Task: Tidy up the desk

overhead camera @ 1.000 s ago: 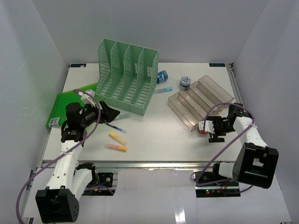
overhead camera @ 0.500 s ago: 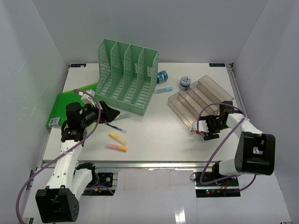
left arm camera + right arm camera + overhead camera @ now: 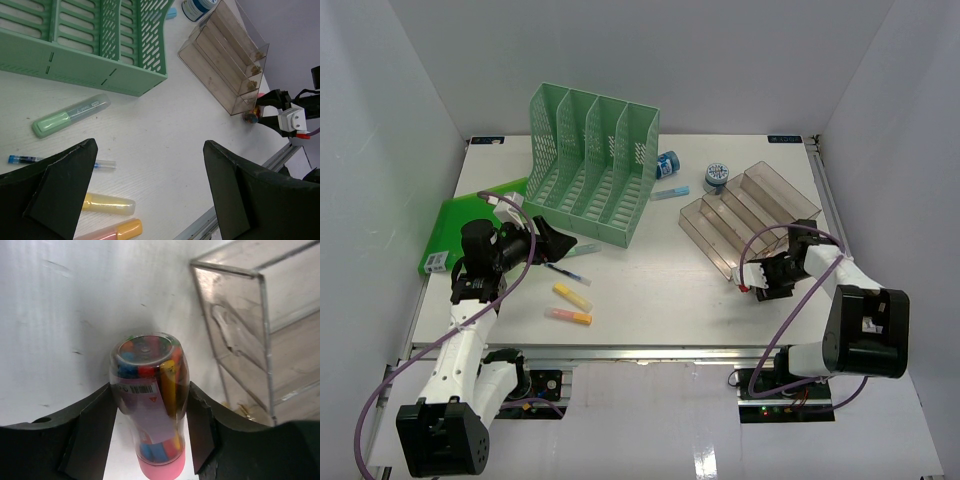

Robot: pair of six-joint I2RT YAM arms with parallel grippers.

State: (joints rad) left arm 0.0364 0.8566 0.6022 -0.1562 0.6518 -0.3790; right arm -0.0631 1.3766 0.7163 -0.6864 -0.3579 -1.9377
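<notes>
Stowing small items seems the step in hand: right gripper (image 3: 766, 283) pinches a pink-capped bottle (image 3: 149, 385) at 4 o'clock on the surface (image 3: 660, 285); next, lift it into the tiered tray (image 3: 745, 215). Left gripper (image 3: 150, 150) is spread.

Green highlighter (image 3: 70, 116) lies on the desk (image 3: 165, 135) beside the green rack (image 3: 90, 60)

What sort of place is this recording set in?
Probably a lab robot cell staged as an office desk: a white desk boxed in by white walls, with a green file rack, a clear tiered tray and highlighters on it.
</notes>
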